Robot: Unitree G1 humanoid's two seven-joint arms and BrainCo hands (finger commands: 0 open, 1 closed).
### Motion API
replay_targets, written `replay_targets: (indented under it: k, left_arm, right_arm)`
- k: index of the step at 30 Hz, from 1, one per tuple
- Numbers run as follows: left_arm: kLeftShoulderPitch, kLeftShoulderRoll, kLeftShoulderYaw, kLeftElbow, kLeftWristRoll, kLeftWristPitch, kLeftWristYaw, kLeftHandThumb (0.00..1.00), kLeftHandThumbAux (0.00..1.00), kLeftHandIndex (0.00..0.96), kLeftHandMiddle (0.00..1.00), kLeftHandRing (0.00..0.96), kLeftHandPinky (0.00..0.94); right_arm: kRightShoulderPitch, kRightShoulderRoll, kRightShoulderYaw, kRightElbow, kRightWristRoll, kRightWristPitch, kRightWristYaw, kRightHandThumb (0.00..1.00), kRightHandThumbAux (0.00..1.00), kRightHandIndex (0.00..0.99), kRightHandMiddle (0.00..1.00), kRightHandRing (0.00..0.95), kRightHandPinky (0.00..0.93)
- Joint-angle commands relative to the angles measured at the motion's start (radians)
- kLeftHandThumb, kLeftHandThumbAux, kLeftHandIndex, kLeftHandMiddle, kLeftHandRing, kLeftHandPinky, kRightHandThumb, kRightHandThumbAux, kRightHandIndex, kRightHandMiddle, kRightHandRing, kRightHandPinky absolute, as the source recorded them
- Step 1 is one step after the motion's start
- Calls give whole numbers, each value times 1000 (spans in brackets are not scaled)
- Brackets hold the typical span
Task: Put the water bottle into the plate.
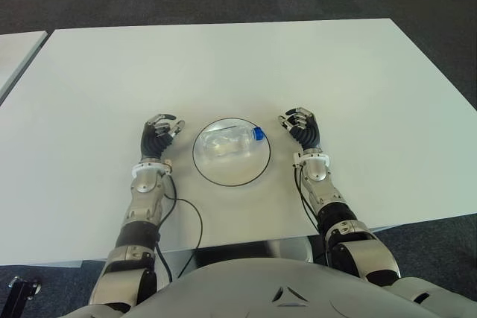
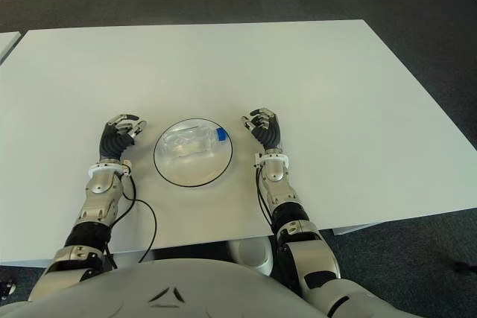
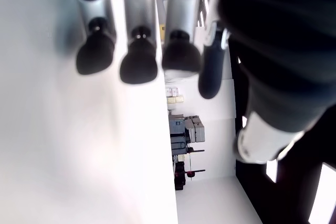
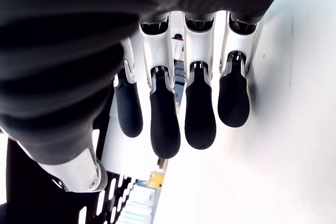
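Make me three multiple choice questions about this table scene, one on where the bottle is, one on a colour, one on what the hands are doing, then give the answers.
1. Where does the water bottle lie?
A. On the plate
B. In the right hand
C. At the table's far edge

2. What colour is the bottle's cap?
A. Red
B. Blue
C. White

3. What state are the two hands in?
A. Both grip the bottle
B. The left lifts the plate
C. Both hold nothing

Answers: 1 A, the bottle lies on its side inside the plate's dark rim. 2 B, the cap shows blue. 3 C, the left hand and the right hand show on either side of the plate, fingers loosely bent, nothing in them.
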State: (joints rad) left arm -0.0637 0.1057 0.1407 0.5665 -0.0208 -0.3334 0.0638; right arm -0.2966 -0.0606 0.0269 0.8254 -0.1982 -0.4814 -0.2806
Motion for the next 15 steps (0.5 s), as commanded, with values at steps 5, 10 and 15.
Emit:
replay_targets:
  k: [5, 10, 15]
  left_arm:
    - [44, -19, -11, 22, -7, 81, -22, 702, 721, 439, 871, 863, 856]
    - [46, -20, -10, 16, -8, 83, -22, 702, 721, 439, 874, 867, 863]
    - [47, -23, -9, 13, -9, 81, -22, 702, 721, 439, 878, 872, 871]
  right_arm:
    - [16, 2, 5, 0, -3, 32, 4, 707, 728, 432, 634, 637, 634]
    - [18, 3, 4, -2, 1, 29, 11, 707, 727, 433, 623, 627, 636]
    - [19, 4, 3, -4, 4, 29, 17, 707, 727, 433, 619, 626, 643]
